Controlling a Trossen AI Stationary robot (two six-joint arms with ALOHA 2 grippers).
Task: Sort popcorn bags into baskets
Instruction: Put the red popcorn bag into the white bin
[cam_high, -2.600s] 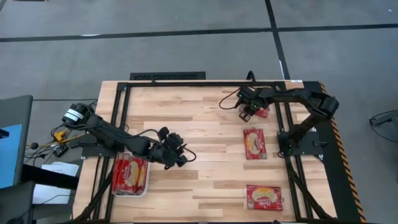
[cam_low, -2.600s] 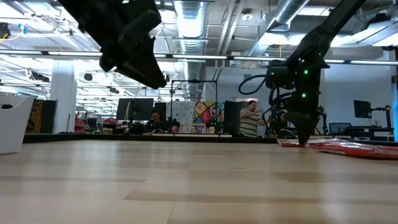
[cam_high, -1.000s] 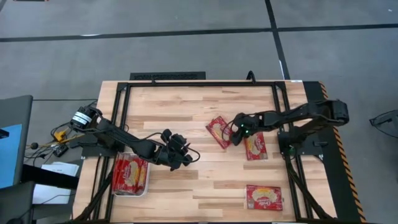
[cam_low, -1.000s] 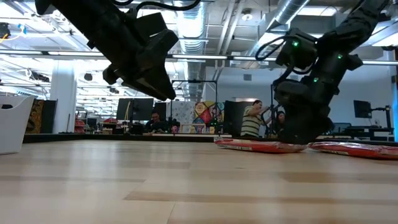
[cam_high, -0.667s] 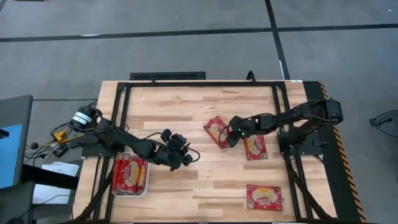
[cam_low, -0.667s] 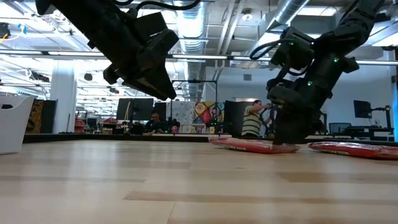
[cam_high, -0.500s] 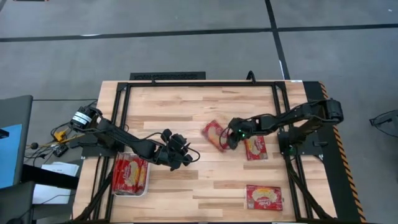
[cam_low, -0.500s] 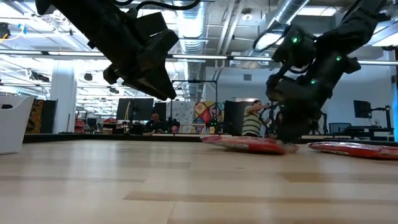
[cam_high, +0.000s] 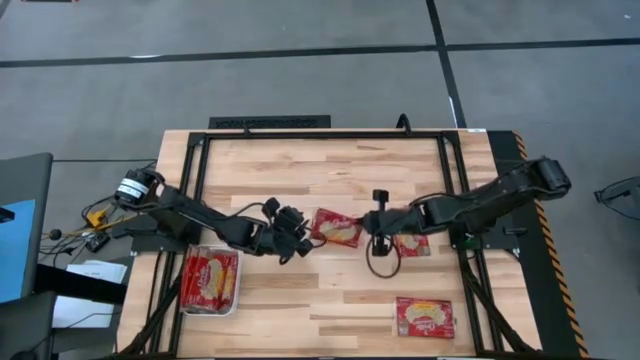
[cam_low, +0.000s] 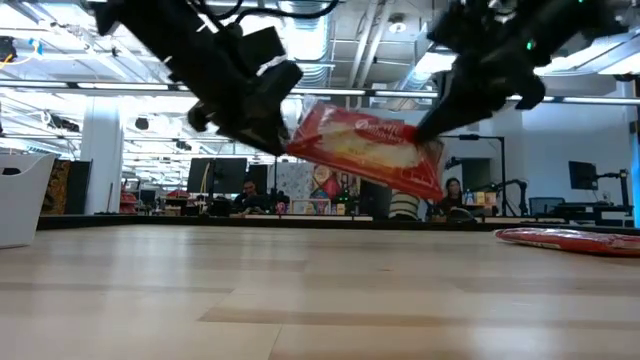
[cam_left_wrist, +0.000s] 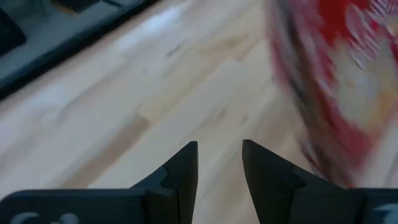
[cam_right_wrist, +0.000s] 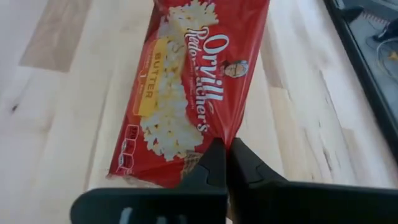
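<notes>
Near edge of the table (cam_high: 300, 310): 1 popcorn bag (cam_high: 424, 317) lies flat, and the white tray (cam_high: 183, 291) at left holds several more. Mid-table, the right gripper (cam_high: 366, 226) is clenched on a bag's (cam_high: 336, 228) edge, holding it tilted in the air. The left gripper (cam_high: 304, 237) hovers just beside that bag, fingers (cam_left_wrist: 185, 167) parted, grasping nothing.

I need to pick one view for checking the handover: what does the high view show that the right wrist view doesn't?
Only the high view: the white tray holding several packets, the left gripper beside the lifted bag, two packets on the table. Only the right wrist view: the right gripper shut on the bag's edge, and its lettering. Both: the held popcorn bag.
</notes>
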